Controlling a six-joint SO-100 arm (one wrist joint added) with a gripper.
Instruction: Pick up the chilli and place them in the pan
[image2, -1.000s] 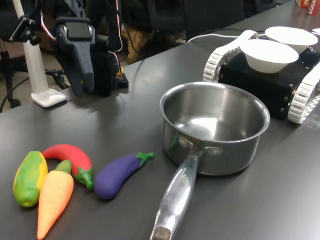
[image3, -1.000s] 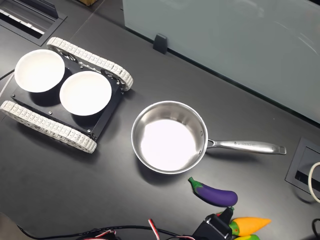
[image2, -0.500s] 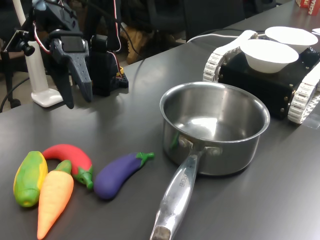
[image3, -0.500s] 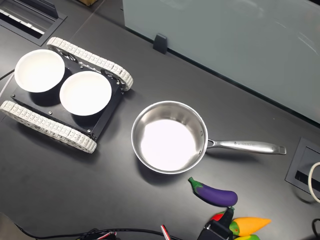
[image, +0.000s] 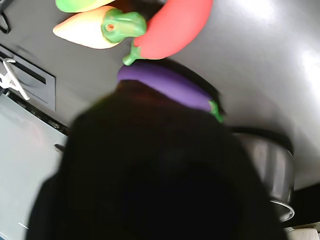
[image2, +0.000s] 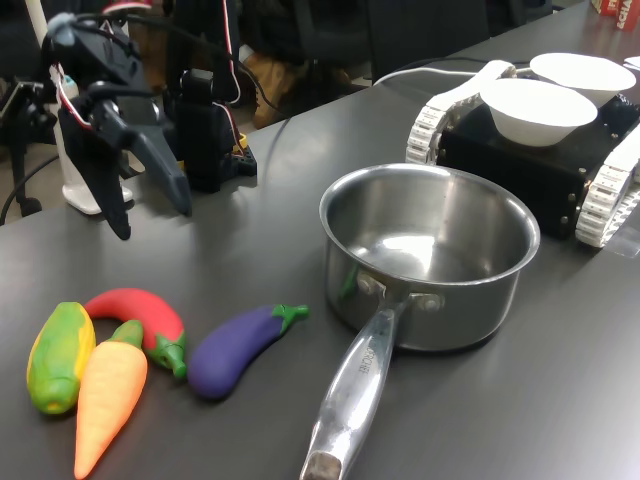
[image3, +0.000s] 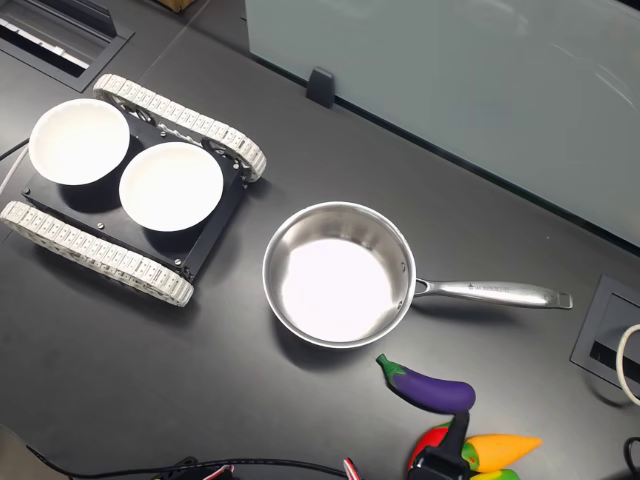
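fingers (image2: 150, 210): spread wider than a second ago, empty, swung nearer the chilli (image2: 140, 310)
pan (image2: 430, 255): empty, chilli ungrasped

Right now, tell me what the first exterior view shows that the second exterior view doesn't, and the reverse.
Only the first exterior view shows the open claw hanging above the table, the whole chilli and the whole yellow-green papaya. Only the second exterior view shows the grey panel and the table's inset socket. Both show the empty pan, eggplant, carrot and two white bowls.
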